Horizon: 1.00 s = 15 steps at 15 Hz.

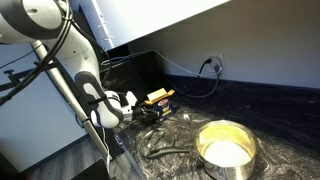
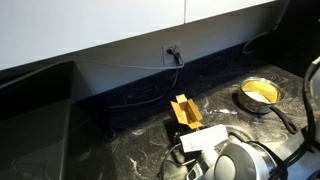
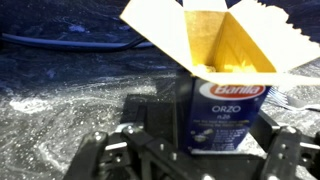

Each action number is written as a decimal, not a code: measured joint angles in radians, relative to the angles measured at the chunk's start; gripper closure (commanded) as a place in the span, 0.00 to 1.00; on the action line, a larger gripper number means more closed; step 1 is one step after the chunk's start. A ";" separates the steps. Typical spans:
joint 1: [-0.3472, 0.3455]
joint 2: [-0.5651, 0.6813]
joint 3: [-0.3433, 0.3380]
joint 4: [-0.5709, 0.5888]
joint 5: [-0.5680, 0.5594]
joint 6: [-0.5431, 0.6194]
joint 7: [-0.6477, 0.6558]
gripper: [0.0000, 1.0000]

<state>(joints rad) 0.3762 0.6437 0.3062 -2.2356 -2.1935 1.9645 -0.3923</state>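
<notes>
An open blue Barilla orzo box (image 3: 226,100) stands upright on the black marbled counter (image 3: 50,110), its yellow flaps spread wide. My gripper (image 3: 200,152) is open, with one finger on each side of the box's lower part. A clear gap shows between the left finger (image 3: 118,148) and the box. The right finger (image 3: 290,150) sits close to the box's other side. In both exterior views the box (image 1: 160,98) (image 2: 186,112) stands at the gripper (image 1: 146,110), low over the counter.
A metal pot (image 1: 226,150) (image 2: 260,93) with a pale yellow inside stands on the counter, apart from the box. A wall outlet with a plugged cable (image 1: 212,65) (image 2: 172,51) is behind. A glass lid with a black handle lies near the pot.
</notes>
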 measured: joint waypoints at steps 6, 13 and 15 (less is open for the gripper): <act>-0.001 -0.140 0.021 -0.096 0.077 0.099 -0.063 0.00; -0.029 -0.339 0.021 -0.210 0.139 0.352 -0.180 0.00; -0.043 -0.381 0.020 -0.235 0.148 0.436 -0.207 0.00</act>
<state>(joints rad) 0.3332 0.2623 0.3265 -2.4706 -2.0459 2.4004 -0.5995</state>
